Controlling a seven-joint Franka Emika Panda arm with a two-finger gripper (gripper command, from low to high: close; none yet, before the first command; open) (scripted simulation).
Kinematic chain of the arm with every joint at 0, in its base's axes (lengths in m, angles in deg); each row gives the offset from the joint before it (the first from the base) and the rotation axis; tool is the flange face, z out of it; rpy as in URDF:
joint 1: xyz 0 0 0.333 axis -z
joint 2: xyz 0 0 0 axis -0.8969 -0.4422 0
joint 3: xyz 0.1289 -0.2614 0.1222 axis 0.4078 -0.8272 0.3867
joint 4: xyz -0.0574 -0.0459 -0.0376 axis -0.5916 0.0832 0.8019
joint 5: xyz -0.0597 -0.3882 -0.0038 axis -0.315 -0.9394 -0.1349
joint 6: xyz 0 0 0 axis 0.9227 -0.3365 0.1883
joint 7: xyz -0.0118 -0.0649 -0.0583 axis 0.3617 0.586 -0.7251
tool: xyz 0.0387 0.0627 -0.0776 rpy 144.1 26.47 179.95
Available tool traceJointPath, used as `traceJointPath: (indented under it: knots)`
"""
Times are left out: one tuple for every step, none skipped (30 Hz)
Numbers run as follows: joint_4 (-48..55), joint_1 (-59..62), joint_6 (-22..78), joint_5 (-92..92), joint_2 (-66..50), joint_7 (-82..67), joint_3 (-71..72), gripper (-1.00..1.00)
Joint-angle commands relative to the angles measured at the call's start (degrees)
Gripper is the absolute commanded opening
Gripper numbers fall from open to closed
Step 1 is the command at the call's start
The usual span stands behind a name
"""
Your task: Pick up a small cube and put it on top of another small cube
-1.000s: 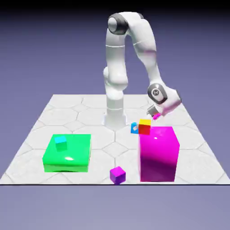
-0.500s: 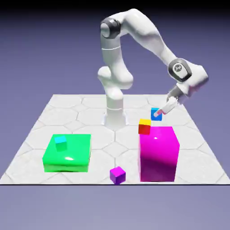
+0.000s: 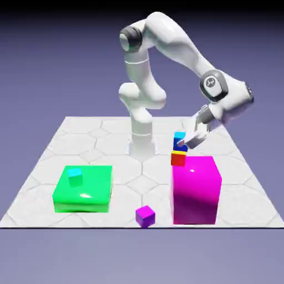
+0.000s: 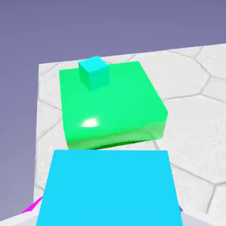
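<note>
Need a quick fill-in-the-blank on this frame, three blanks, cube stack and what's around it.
1. The gripper holds the small blue cube directly above the ____ cube.
2. That stack stands on top of the big ____ block.
3. The teal cube sits on the flat ____ block.

Missing words: red; magenta; green
</note>
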Motion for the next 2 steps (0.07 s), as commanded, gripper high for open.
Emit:
traceJointPath:
  knots:
    - [2.07,-0.77,2.12,-0.11,-0.80,0.06,0.47,1.00]
    - [4.15,-1.55,4.23,-0.23,-1.60,0.13,0.94,1.00]
